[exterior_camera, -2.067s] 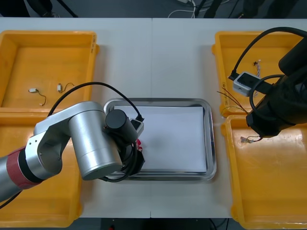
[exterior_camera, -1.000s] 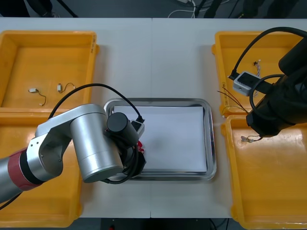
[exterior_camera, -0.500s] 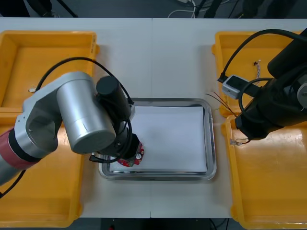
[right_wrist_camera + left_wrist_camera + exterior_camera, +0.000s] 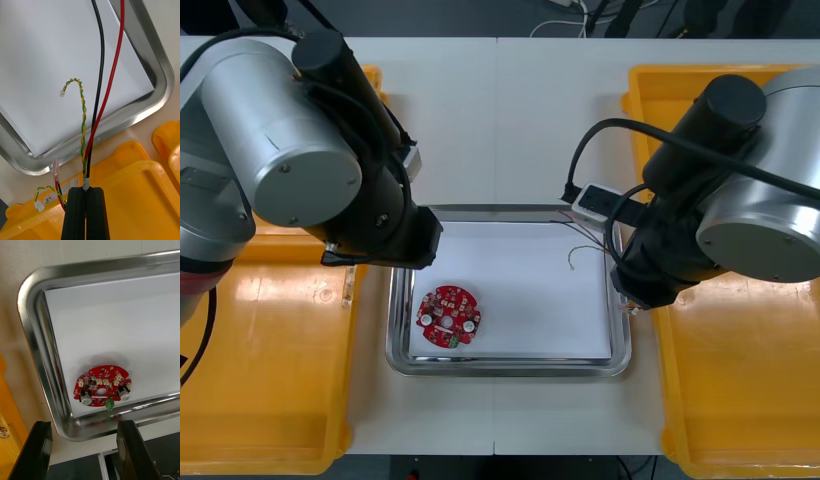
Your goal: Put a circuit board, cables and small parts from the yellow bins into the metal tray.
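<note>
Left gripper point(image 4: 84, 423), now raised and released, leaves the circuit board point(image 4: 447, 316) in the near-left corner of the metal tray point(image 4: 510, 368); right gripper point(image 4: 86, 191) grasps cables point(image 4: 100, 75) across its right rim, ready for deposit

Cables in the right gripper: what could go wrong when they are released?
1. The right gripper, shut on the cables, hangs by the yellow bin's edge, beside the metal tray; released here, they may drape over the rim.
2. The short connector ends hang by the bin's rim and could snag.
The left gripper, open, hangs over the tray's corner.
</note>
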